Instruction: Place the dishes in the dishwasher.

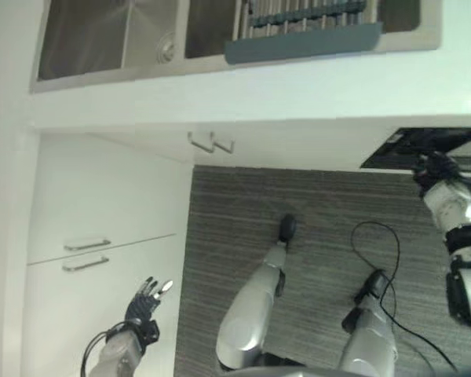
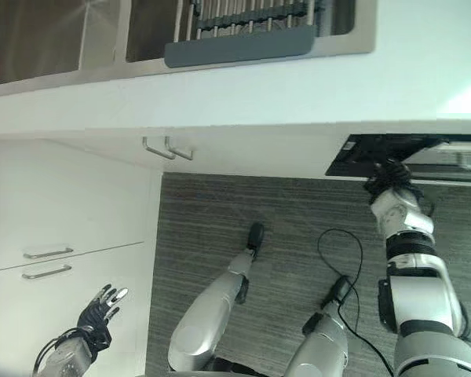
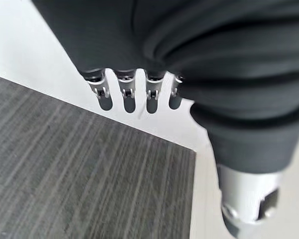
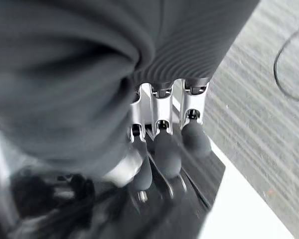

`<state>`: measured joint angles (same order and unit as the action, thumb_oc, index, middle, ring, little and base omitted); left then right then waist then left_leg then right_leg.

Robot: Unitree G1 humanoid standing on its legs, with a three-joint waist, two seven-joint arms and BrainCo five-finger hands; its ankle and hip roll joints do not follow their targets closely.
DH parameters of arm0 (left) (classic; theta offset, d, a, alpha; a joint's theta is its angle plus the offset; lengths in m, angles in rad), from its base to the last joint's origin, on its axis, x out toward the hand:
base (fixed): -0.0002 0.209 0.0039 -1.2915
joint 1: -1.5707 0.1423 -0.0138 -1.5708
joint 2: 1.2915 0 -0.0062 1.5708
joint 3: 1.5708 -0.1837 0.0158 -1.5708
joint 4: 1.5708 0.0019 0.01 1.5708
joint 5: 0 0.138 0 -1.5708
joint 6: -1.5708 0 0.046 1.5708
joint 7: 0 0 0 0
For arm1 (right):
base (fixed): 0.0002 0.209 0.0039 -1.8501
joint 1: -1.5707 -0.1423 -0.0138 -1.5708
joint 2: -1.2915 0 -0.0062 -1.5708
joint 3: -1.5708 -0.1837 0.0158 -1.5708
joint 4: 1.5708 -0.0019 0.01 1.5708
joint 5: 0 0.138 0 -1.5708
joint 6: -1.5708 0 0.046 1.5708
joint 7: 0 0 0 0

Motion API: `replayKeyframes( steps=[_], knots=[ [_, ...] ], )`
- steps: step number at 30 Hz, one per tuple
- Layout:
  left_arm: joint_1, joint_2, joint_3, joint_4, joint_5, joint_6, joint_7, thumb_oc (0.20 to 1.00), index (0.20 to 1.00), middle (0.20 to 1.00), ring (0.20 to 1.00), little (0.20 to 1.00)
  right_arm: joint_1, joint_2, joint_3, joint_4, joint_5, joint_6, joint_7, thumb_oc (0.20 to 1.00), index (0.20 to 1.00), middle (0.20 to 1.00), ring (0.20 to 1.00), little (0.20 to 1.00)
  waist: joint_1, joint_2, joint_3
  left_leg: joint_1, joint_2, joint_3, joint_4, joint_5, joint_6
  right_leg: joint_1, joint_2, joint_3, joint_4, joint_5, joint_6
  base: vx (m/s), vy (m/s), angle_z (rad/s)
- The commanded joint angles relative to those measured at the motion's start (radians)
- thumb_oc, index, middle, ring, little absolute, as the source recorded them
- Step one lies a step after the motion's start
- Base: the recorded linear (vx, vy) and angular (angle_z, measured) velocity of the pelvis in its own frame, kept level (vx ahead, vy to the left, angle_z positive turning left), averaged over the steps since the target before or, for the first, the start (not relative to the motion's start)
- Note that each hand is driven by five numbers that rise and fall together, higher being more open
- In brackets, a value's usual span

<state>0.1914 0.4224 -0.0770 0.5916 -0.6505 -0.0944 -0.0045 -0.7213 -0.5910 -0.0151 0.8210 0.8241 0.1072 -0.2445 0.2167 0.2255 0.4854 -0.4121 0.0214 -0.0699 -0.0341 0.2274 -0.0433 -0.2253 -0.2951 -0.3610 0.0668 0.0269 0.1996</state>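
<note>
The right hand (image 2: 388, 174) curls its fingers over the dishwasher (image 2: 392, 155) door's dark edge; the left hand (image 1: 147, 299) hangs open by the cabinet drawers (image 1: 102, 259).

**Counter and floor beneath me**

A white counter (image 1: 298, 86) runs across the far side, with a steel double sink (image 1: 110, 39) sunk into it. A dish rack (image 2: 243, 20) sits over the sink's right basin, its grey lip (image 1: 302, 43) lying along the sink's near edge. Below me lies the grey striped floor (image 1: 330, 196), bordered by white cabinets (image 1: 102, 204).
</note>
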Motion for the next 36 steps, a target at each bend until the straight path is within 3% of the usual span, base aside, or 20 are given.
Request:
replayKeyframes(
  steps=[1,3,6,7,10,15,17,20,24,27,28,30,31,32,33,36],
  knots=[
    [0.003,-0.005,-0.019,0.081,-0.006,-0.072,0.010,1.000,1.000,1.000,1.000,1.000,-0.038,-0.015,0.059,0.014,-0.016,-0.064,-0.013,1.000,1.000,1.000,1.000,1.000,0.022,0.038,0.000,0.069,0.012,0.106,-0.053,-0.076,-0.027,-0.016,0.037,0.044,0.140,-0.141,-0.070,-0.08,0.022,-0.19],
    [-0.003,-0.029,-0.024,0.117,-0.008,-0.123,0.002,1.000,1.000,1.000,1.000,1.000,0.063,0.073,0.095,-0.017,-0.061,-0.096,-0.043,1.000,1.000,1.000,1.000,1.000,0.002,0.024,0.001,0.076,0.015,0.117,-0.053,-0.087,-0.024,0.006,0.042,0.052,0.098,-0.124,-0.069,-0.12,0.047,-0.24],
    [-0.003,-0.040,-0.025,0.131,-0.003,-0.155,-0.015,1.000,1.000,1.000,1.000,1.000,0.118,0.113,0.118,-0.027,-0.092,-0.093,-0.038,1.000,1.000,1.000,1.000,1.000,-0.008,0.015,-0.002,0.080,0.019,0.127,-0.053,-0.093,-0.024,0.019,0.041,0.053,0.074,-0.114,-0.068,-0.10,0.059,-0.07],
    [-0.005,-0.046,-0.034,0.146,-0.011,-0.186,-0.022,1.000,1.000,1.000,1.000,1.000,0.183,0.151,0.136,-0.009,-0.105,-0.129,-0.022,1.000,1.000,1.000,1.000,1.000,-0.020,0.002,-0.012,0.089,0.025,0.137,-0.053,-0.103,-0.023,0.035,0.039,0.055,0.053,-0.104,-0.068,-0.08,0.061,-0.01],
    [-0.008,-0.047,-0.032,0.157,-0.004,-0.212,-0.034,1.000,1.000,1.000,1.000,1.000,0.229,0.173,0.147,0.001,-0.133,-0.163,-0.026,1.000,1.000,1.000,1.000,1.000,-0.025,-0.013,-0.021,0.096,0.028,0.142,-0.053,-0.110,-0.022,0.049,0.041,0.057,0.035,-0.096,-0.068,-0.06,-0.001,0.02],
    [-0.018,-0.034,-0.054,0.141,0.010,-0.294,-0.101,1.000,1.000,1.000,1.000,1.000,0.373,0.222,0.163,0.007,-0.170,-0.251,0.064,1.000,1.000,1.000,1.000,1.000,-0.044,-0.078,-0.063,0.124,0.054,0.148,-0.053,-0.129,-0.024,0.094,0.073,0.068,-0.003,-0.086,-0.064,-0.06,-0.077,-0.04],
    [-0.032,-0.032,-0.057,0.118,-0.028,-0.277,-0.140,1.000,1.000,1.000,1.000,1.000,0.414,0.241,0.171,-0.009,-0.177,-0.266,0.091,1.000,1.000,1.000,1.000,1.000,-0.054,-0.097,-0.080,0.138,0.065,0.150,-0.053,-0.134,-0.026,0.109,0.090,0.072,-0.004,-0.093,-0.068,-0.03,-0.074,-0.10],
    [-0.075,-0.017,-0.057,0.000,-0.090,-0.118,-0.156,1.000,1.000,1.000,1.000,1.000,0.487,0.273,0.222,-0.061,-0.233,-0.247,0.138,1.000,1.000,1.000,1.000,1.000,-0.070,-0.136,-0.114,0.173,0.097,0.153,-0.053,-0.128,-0.042,0.142,0.136,0.074,0.012,-0.119,-0.095,0.00,-0.125,-0.20],
    [-0.090,-0.034,-0.017,-0.033,-0.209,-0.097,-0.193,1.000,1.000,1.000,1.000,1.000,0.526,0.280,0.260,-0.026,-0.287,-0.233,0.202,1.000,1.000,1.000,1.000,1.000,-0.076,-0.166,-0.138,0.210,0.165,0.160,-0.053,-0.094,-0.083,0.173,0.193,0.064,0.005,-0.121,-0.131,0.05,-0.200,-0.21],
    [-0.101,-0.064,-0.005,0.024,-0.189,-0.113,-0.244,1.000,1.000,1.000,1.000,1.000,0.563,0.280,0.277,-0.029,-0.332,-0.202,0.225,1.000,1.000,1.000,1.000,1.000,-0.094,-0.188,-0.155,0.220,0.173,0.178,-0.010,-0.099,-0.083,0.196,0.194,0.070,-0.025,-0.099,-0.137,-0.05,-0.102,-0.05],
    [-0.116,-0.072,-0.014,0.047,-0.165,-0.079,-0.292,1.000,1.000,1.000,1.000,1.000,0.595,0.267,0.282,-0.041,-0.365,-0.177,0.240,1.000,1.000,1.000,1.000,1.000,-0.120,-0.212,-0.162,0.217,0.173,0.258,0.115,-0.151,-0.071,0.229,0.168,0.028,-0.050,-0.080,-0.138,-0.07,-0.041,0.37],
    [-0.135,-0.095,-0.040,0.069,-0.162,-0.031,-0.327,1.000,1.000,1.000,1.000,1.000,0.611,0.245,0.277,-0.039,-0.385,-0.157,0.280,1.000,1.000,1.000,1.000,1.000,-0.152,-0.247,-0.176,0.246,0.143,0.287,0.288,-0.263,-0.039,0.239,0.125,0.010,-0.060,-0.053,-0.139,-0.07,0.066,0.77],
    [-0.144,-0.101,-0.057,0.080,-0.132,-0.034,-0.315,1.000,1.000,1.000,1.000,1.000,0.611,0.243,0.279,-0.029,-0.385,-0.156,0.290,1.000,1.000,1.000,1.000,1.000,-0.158,-0.253,-0.182,0.254,0.133,0.284,0.323,-0.277,-0.038,0.243,0.118,0.008,-0.063,-0.046,-0.138,-0.03,0.208,0.55],
    [-0.158,-0.114,-0.077,0.107,-0.118,-0.025,-0.320,1.000,1.000,1.000,1.000,1.000,0.609,0.246,0.279,-0.009,-0.388,-0.163,0.300,1.000,1.000,1.000,1.000,1.000,-0.169,-0.260,-0.193,0.287,0.117,0.294,0.307,-0.307,-0.029,0.250,0.111,0.003,-0.064,-0.036,-0.129,0.11,0.364,0.40],
    [-0.178,-0.126,-0.086,0.148,-0.120,-0.014,-0.369,1.000,1.000,1.000,1.000,1.000,0.617,0.248,0.271,0.002,-0.415,-0.153,0.308,1.000,1.000,1.000,1.000,1.000,-0.191,-0.245,-0.219,0.385,0.120,0.333,0.205,-0.326,-0.031,0.265,0.112,-0.010,-0.060,-0.039,-0.105,0.16,0.432,0.37],
    [-0.206,-0.127,-0.100,0.217,-0.071,0.004,-0.393,1.000,1.000,1.000,1.000,1.000,0.626,0.252,0.266,0.045,-0.519,-0.173,0.305,1.000,1.000,1.000,1.000,1.000,-0.215,-0.226,-0.258,0.495,0.079,0.346,0.012,-0.272,-0.009,0.257,0.102,-0.023,-0.033,-0.012,-0.075,0.14,0.398,0.36]
  ],
)
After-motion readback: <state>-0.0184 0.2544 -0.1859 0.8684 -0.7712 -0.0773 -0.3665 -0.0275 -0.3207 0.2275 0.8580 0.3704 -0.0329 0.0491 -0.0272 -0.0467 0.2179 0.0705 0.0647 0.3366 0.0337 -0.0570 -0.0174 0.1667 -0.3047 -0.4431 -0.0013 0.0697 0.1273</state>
